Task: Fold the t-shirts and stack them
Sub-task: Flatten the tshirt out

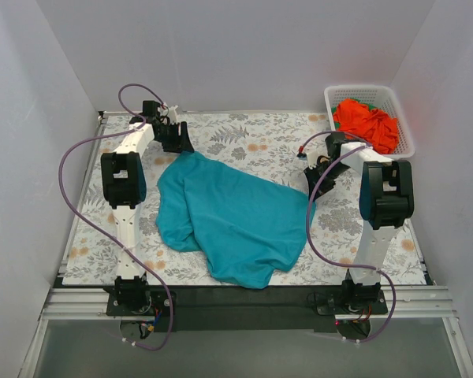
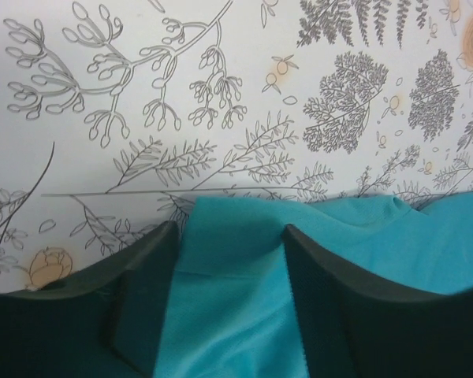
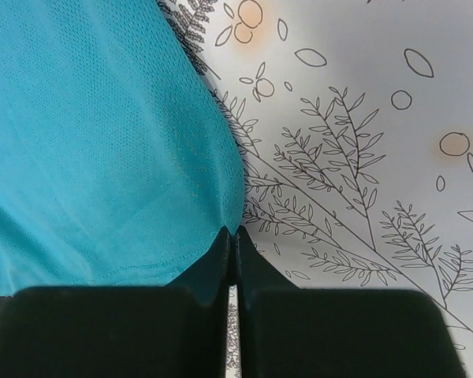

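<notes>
A teal-blue t-shirt lies crumpled on the flowered table cover, mid-table. My left gripper is at its far left corner. In the left wrist view that gripper is open, and teal cloth lies between its fingers. My right gripper is at the shirt's right edge. In the right wrist view it is shut, with the shirt's edge drawn into its tips. An orange-red t-shirt is bunched in the basket, with a bit of green cloth behind it.
A white lattice basket stands at the far right corner, just behind my right arm. White walls enclose the table on three sides. Purple cables loop beside both arms. The black front rail runs along the near edge.
</notes>
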`<state>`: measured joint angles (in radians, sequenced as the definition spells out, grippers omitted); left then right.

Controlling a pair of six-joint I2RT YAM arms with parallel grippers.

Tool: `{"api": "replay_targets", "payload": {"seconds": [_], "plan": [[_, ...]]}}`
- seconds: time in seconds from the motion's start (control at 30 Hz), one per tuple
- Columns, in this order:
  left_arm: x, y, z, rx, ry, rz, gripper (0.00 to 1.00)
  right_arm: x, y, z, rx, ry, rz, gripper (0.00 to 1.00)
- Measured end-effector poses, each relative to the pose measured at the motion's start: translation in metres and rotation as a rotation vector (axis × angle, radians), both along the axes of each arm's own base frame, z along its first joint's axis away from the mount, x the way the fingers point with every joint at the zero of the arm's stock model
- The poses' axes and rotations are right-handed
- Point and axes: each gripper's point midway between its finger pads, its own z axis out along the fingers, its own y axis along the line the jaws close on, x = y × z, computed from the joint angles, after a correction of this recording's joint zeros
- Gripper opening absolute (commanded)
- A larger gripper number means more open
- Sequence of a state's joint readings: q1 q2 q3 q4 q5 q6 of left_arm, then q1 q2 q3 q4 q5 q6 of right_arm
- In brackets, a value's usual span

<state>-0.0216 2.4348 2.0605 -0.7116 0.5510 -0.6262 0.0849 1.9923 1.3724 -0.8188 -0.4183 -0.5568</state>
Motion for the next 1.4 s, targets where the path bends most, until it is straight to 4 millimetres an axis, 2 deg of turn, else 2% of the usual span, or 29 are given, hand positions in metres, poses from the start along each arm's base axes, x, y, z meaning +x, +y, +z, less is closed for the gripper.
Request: {"api": "replay_targets", "payload": {"seconds": [0.03,0.07,0.17,0.2,0.23,0.43,0.5,0.63,0.73,0.8,0.83,0.87,0.9,1.0,1.07,1.13,1.2,1.27,1.4], "plan": [[0.002,-0.002,-0.001,-0.012,0.002,0.0,0.45,0.0,0.0,0.0,-0.001,0.002,0.0,0.01],[0.004,-0.004,-0.002,-0.023,0.004,0.0,0.35,0.001,-0.001,0.0,-0.005,0.005,-0.001,0.01],[0.005,-0.008,-0.005,-0.053,0.015,-0.004,0.2,0.007,-0.003,0.001,-0.02,0.004,-0.004,0.01],[0.004,-0.01,-0.005,-0.064,0.02,-0.007,0.07,0.012,-0.003,0.002,-0.027,-0.002,-0.006,0.01],[0.004,-0.011,-0.004,-0.073,0.024,-0.009,0.0,0.019,-0.004,0.004,-0.031,-0.015,-0.008,0.01],[0.001,-0.018,0.013,-0.108,-0.023,-0.065,0.0,0.051,-0.009,0.019,-0.044,-0.089,-0.039,0.01],[-0.015,-0.019,0.023,-0.104,-0.045,-0.112,0.0,0.055,-0.011,0.023,-0.042,-0.105,-0.045,0.01],[-0.071,-0.018,0.064,-0.076,-0.139,-0.273,0.0,0.045,-0.014,0.029,-0.043,-0.109,-0.036,0.01],[-0.126,-0.019,0.101,-0.033,-0.259,-0.444,0.0,0.027,-0.016,0.038,-0.041,-0.111,-0.016,0.01],[-0.168,-0.02,0.115,0.01,-0.353,-0.578,0.13,0.015,-0.016,0.044,-0.034,-0.115,0.002,0.01],[-0.19,-0.019,0.115,0.031,-0.386,-0.636,0.18,0.008,-0.015,0.046,-0.029,-0.116,0.013,0.01],[-0.215,-0.018,0.109,0.052,-0.393,-0.689,0.31,0.001,-0.015,0.047,-0.022,-0.112,0.023,0.01],[-0.239,-0.016,0.1,0.071,-0.393,-0.739,0.35,-0.006,-0.014,0.047,-0.018,-0.106,0.033,0.01],[-0.297,-0.002,0.06,0.123,-0.32,-0.833,0.42,-0.029,-0.013,0.041,-0.001,-0.065,0.066,0.01],[-0.321,0.007,0.044,0.149,-0.269,-0.862,0.42,-0.045,-0.012,0.033,0.008,-0.023,0.084,0.01],[-0.324,0.01,0.046,0.163,-0.269,-0.847,0.42,-0.058,-0.011,0.026,0.011,0.013,0.101,0.01],[-0.313,0.01,0.056,0.175,-0.304,-0.794,0.39,-0.071,-0.011,0.022,0.014,0.046,0.115,0.01],[-0.292,0.009,0.068,0.175,-0.308,-0.686,0.34,-0.077,-0.01,0.021,0.019,0.058,0.124,0.01],[-0.242,0.003,0.083,0.126,-0.272,-0.511,0.34,-0.076,-0.008,0.023,0.025,0.048,0.128,0.01]]}}
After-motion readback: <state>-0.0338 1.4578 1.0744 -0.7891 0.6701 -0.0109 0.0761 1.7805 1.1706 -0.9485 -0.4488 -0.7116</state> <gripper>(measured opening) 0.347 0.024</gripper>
